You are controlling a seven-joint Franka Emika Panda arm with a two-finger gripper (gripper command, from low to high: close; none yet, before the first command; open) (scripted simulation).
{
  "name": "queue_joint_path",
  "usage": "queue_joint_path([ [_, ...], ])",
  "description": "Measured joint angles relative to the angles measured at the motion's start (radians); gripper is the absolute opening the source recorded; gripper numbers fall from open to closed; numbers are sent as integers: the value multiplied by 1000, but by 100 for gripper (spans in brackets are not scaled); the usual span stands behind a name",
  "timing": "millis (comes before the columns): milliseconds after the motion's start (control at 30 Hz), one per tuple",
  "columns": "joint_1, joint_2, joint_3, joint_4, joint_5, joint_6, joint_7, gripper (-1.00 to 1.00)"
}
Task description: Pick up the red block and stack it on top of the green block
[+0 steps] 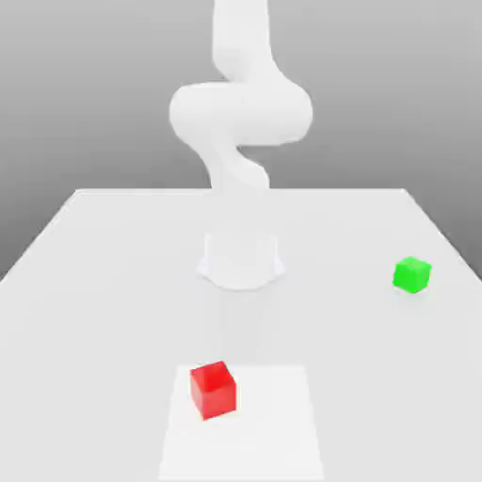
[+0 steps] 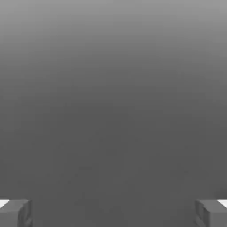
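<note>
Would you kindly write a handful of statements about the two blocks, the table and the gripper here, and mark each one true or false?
1. The red block sits on top of the green block. False: the two lie apart on the table, with nothing stacked.
2. In the exterior view the green block is to the right of the red block. True.
3. The gripper is shut on the red block. False: its fingers stand wide apart with nothing between them.
4. The red block lies nearer the exterior camera than the green block. True.
5. Both blocks rest flat on the table. True.
</note>
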Motion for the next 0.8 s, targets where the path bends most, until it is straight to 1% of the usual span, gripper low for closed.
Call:
queue_joint_path([
  [800, 327, 399, -381, -245, -4, 245, -1049, 0],
])
